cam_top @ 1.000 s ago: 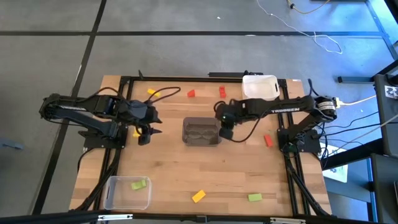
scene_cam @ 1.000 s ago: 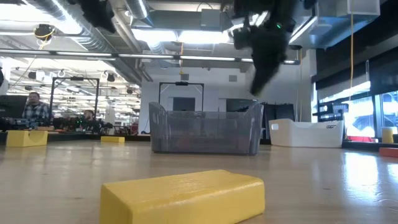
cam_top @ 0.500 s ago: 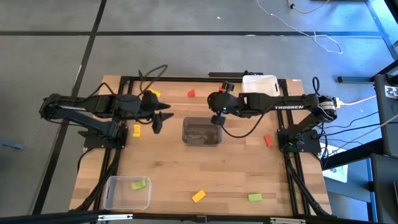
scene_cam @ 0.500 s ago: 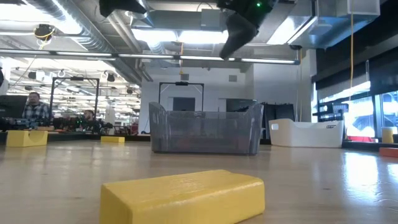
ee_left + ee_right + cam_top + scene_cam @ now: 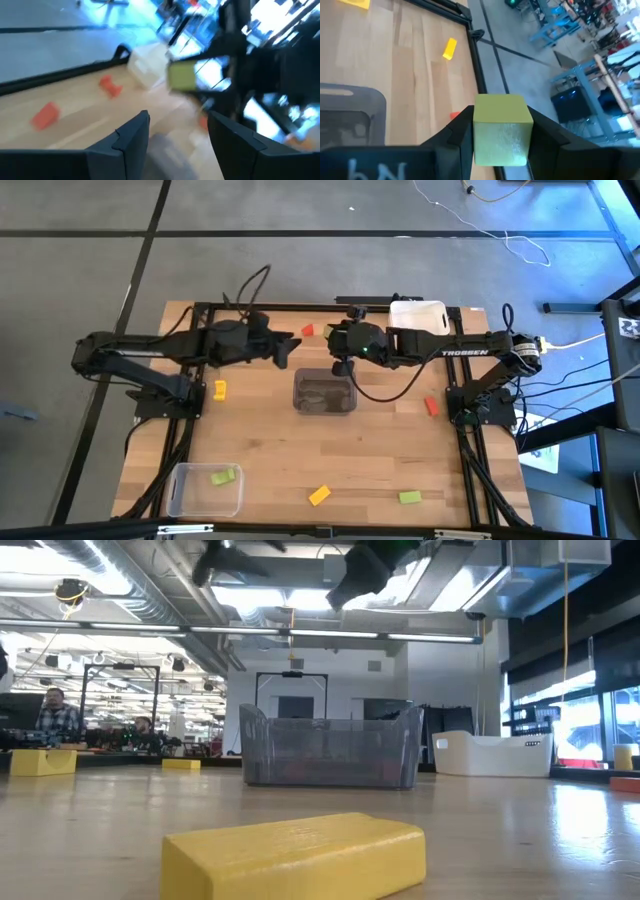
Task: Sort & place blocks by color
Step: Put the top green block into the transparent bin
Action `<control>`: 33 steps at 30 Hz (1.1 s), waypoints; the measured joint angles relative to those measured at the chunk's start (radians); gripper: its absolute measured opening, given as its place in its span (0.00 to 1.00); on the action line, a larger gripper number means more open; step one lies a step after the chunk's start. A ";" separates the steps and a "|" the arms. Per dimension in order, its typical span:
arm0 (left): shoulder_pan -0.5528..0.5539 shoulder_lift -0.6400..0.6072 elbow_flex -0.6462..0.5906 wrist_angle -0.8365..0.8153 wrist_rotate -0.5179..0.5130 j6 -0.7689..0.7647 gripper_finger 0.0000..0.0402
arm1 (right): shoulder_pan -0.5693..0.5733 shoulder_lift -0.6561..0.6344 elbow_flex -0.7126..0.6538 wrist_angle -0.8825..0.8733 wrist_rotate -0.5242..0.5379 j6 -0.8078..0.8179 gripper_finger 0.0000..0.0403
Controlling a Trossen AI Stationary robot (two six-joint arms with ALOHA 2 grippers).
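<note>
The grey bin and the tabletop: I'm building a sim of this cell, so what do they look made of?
The grey bin looks like thin translucent plastic: the room shows dimly through its ribbed walls. The tabletop looks like light wood planks with a smooth, slightly glossy finish, judging by its grain lines and plank seams; solid or laminate is unclear.
</note>
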 joint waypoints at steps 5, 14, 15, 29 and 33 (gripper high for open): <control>0.050 0.071 0.000 0.137 0.113 0.006 0.48 | 0.000 0.000 0.000 0.000 -0.012 -0.005 0.32; 0.078 0.172 0.000 0.273 0.197 0.026 0.48 | 0.000 0.000 0.000 -0.002 -0.021 -0.004 0.32; 0.078 0.179 0.000 0.283 0.197 0.027 0.48 | 0.000 0.000 0.000 -0.002 -0.028 -0.004 0.32; 0.057 0.189 0.000 0.261 0.172 0.632 0.48 | 0.002 0.000 0.000 -0.071 -0.179 -0.004 0.32; 0.031 0.190 0.000 0.220 0.174 0.806 0.48 | 0.002 -0.001 0.000 -0.094 -0.227 -0.004 0.32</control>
